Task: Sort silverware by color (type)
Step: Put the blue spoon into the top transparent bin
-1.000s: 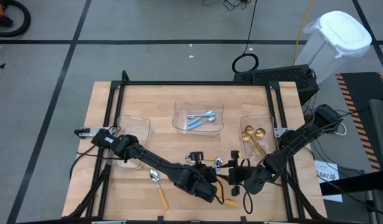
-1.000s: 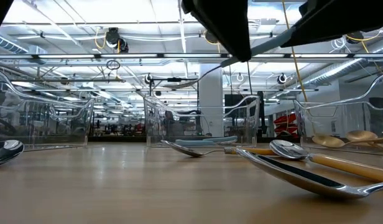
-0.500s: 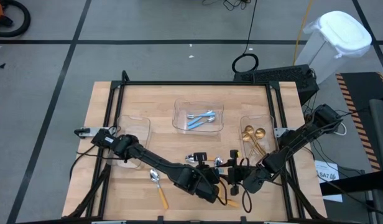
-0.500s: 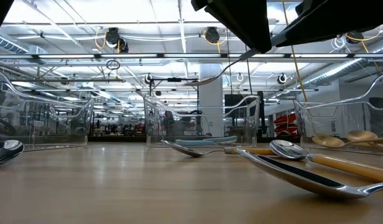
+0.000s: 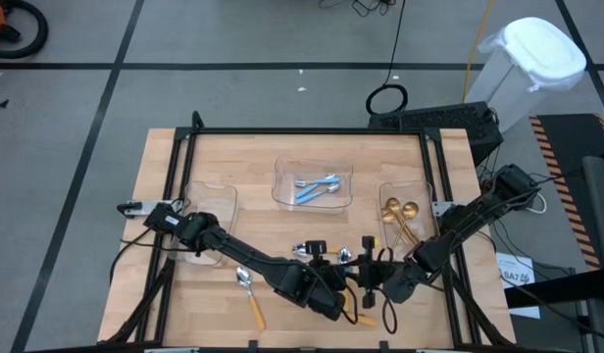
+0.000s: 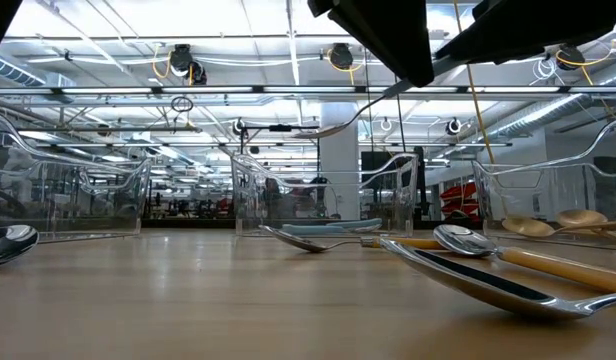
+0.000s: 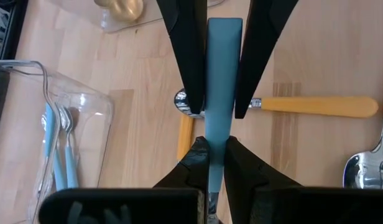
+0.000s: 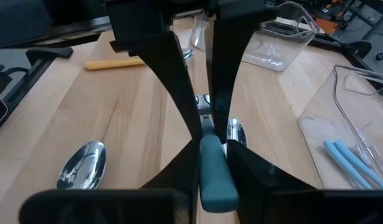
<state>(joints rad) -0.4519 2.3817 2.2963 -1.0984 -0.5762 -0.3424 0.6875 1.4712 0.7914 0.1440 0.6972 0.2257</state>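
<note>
The wooden tabletop (image 5: 253, 157) carries three clear trays (image 5: 313, 185), one far-centre with blue-handled spoons (image 5: 317, 188), one at right with gold spoons (image 5: 398, 216), one at left, plus loose orange-handled spoons (image 5: 251, 296) along its near edge.

blue-handled spoon (image 7: 224, 74) held aloft, orange-handled spoons (image 7: 313, 106) on table, gold spoons (image 5: 398, 211) in tray

Bright, even light from rows of ceiling lamps (image 6: 168, 45) glaring white in the low view, with only soft, faint shadows on the counter (image 5: 243, 167). Mirror glints on the nearest spoon bowl (image 6: 488, 283) and the clear trays (image 6: 318, 195). Close-up blur on the dark arm silhouettes (image 6: 378, 35).
</note>
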